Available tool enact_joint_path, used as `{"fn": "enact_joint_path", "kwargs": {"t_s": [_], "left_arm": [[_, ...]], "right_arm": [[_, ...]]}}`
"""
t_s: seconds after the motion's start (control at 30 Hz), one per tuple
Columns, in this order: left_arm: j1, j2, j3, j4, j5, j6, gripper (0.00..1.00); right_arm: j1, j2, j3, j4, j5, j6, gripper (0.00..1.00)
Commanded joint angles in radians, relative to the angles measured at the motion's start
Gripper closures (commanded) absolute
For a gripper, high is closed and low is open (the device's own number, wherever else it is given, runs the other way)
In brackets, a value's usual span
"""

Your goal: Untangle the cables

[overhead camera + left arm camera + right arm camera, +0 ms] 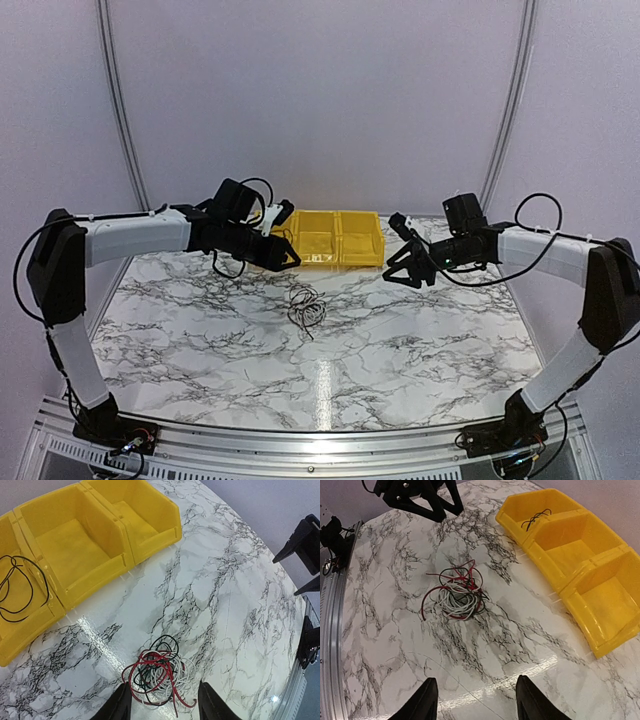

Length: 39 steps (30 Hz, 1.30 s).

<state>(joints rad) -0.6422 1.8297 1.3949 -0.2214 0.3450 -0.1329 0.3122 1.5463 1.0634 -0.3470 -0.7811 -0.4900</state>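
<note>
The cables (306, 307) lie in a small tangle of red, black and pale wires on the marble table, also seen in the left wrist view (159, 672) and the right wrist view (456, 592). One black cable (17, 587) lies in the leftmost yellow bin; it also shows in the right wrist view (536, 518). My left gripper (283, 250) is open and empty, up over the table's far left, with the tangle between its fingertips in its own view (162, 705). My right gripper (405, 262) is open and empty at the far right, well short of the tangle (476, 700).
Three joined yellow bins (335, 238) stand at the table's far edge between the grippers; the two right ones look empty (80, 542). A metal rail (300, 445) runs along the near edge.
</note>
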Motion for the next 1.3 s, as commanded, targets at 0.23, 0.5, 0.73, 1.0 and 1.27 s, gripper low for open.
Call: {"fn": "enact_joint_path", "kwargs": {"t_s": [0.23,0.5,0.73,1.0,1.27], "left_arm": [[-0.071,-0.090,-0.252,0.373,-0.271,-0.283,0.47],[-0.070,-0.250,-0.373,0.397,-0.408,-0.267,0.33],[-0.065,-0.207,-0.306,0.317,-0.282,-0.292,0.35],[-0.039,-0.255,-0.323,0.344,-0.243,-0.340,0.36],[-0.015,-0.276,-0.332,0.365,-0.197,-0.360,0.37]], "right_arm": [[0.143,0.049,0.117,-0.016,0.146,-0.052,0.50],[0.227,0.339,0.366,-0.119,0.181,-0.152,0.46],[0.291,0.427,0.401,-0.064,0.296,-0.267,0.48],[0.357,0.493,0.423,-0.041,0.334,-0.294,0.49],[0.363,0.575,0.497,-0.027,0.372,-0.277,0.50]]}}
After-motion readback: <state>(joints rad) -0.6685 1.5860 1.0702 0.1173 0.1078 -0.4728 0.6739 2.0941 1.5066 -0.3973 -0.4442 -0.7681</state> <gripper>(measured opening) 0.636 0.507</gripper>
